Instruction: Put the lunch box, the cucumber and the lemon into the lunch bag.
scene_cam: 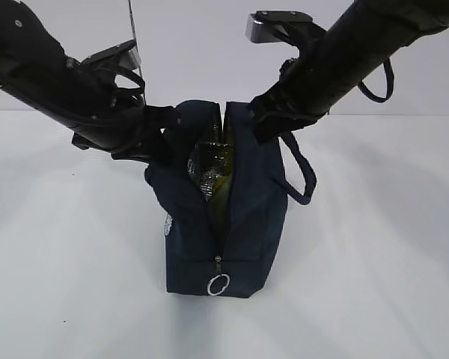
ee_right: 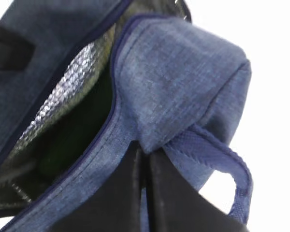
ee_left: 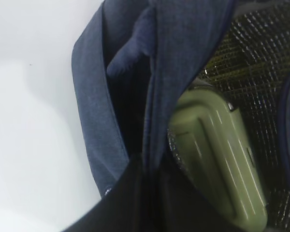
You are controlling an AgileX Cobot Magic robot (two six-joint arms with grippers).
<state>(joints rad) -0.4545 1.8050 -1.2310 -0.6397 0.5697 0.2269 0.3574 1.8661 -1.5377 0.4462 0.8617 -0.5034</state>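
Lunch bag (scene_cam: 232, 224) upright on white counter (scene_cam: 374, 247), held at its top by both arms. Left fingers (scene_cam: 165, 131) closed, pinching the bag's left upper edge; in left wrist view the dark fingers (ee_left: 135, 193) meet on a fold of navy fabric. Right fingers (scene_cam: 266, 123) likewise closed on the bag's right upper edge; right wrist view shows fingers (ee_right: 135, 193) clamped on the fabric rim just beside a looped handle (ee_right: 227, 169). Btwn the two pairs of fingers the bag mouth gapes, silver foil lining (scene_cam: 202, 176) visible. Lunch box (ee_left: 217, 164), sage-green lid, stands tilted inside the bag, just right of the left fingers, against the lining. Dark green shape, prob. the cucumber (ee_right: 67, 145), lies inside, left of the right fingers. Lemon: not discernible. Zipper ring pull (scene_cam: 218, 284) hangs at the bag's near lower end, well below both pairs of fingers.
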